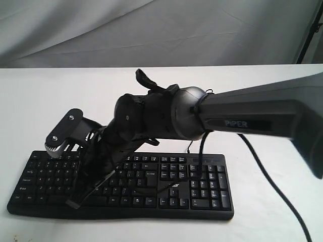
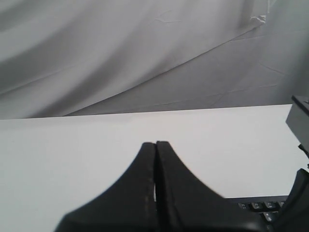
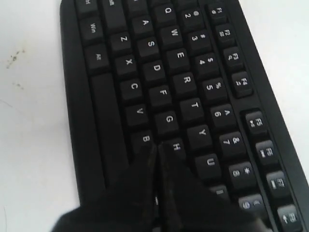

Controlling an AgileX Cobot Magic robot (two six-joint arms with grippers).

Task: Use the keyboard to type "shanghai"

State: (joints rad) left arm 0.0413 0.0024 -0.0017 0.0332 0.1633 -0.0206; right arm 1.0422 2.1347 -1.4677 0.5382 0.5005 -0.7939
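The black keyboard (image 1: 176,187) lies along the near edge of the white table (image 1: 40,96). My right arm reaches across it from the right, and my right gripper (image 1: 96,182) points down onto the letter keys left of the middle. In the right wrist view the right gripper (image 3: 158,145) is shut and empty over the keyboard (image 3: 159,72). Its tip sits at the H key (image 3: 176,147), beside the B key (image 3: 145,139). My left gripper (image 2: 155,143) is shut and empty above bare table, with the keyboard's back corner (image 2: 263,205) off to one side. The exterior view does not show the left gripper.
A grey cloth backdrop (image 1: 151,30) hangs behind the table. A black cable (image 1: 272,176) trails from the right arm across the table to the right of the keyboard. Part of the right arm (image 2: 300,121) shows at the edge of the left wrist view.
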